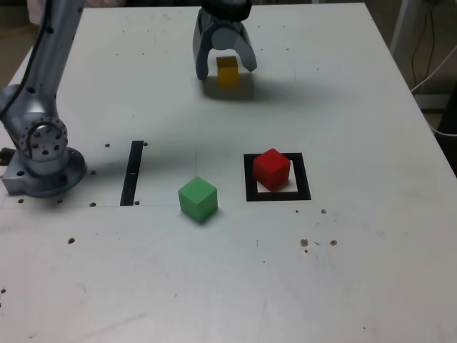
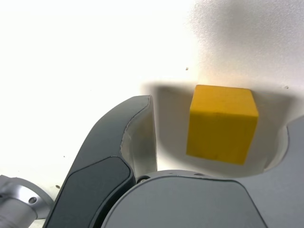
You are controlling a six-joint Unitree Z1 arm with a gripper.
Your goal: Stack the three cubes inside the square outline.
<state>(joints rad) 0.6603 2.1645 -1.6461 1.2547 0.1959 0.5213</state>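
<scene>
Yellow is the colour of the cube [image 1: 228, 71] that sits between the two grey fingers of the gripper [image 1: 226, 66]. The wrist view shows the yellow cube [image 2: 222, 123] with a gap on each side, so the fingers stand apart and do not touch it yet. The gripper is open around the cube and holds nothing. The cube rests flat on the white table [image 1: 357, 86].

Well away from the gripper, towards the near edge of the table, lies the square outline [image 1: 278, 194]. A red cube [image 1: 272, 169] already sits inside it, turned a little so its corners point at the black sides. Just beside the outline, and also well away from the gripper, stands the green cube [image 1: 198, 199]. A thin black strip [image 1: 132, 173] lies past the green cube, near the arm's round base [image 1: 43, 161].

The step now looks like picking up the yellow cube. To do it well, the fingers should close on two flat sides, not on the corners. The cube seems closer to one finger, so that finger may push it first. A slow squeeze would keep it from sliding or twisting. Lift it straight up.
</scene>
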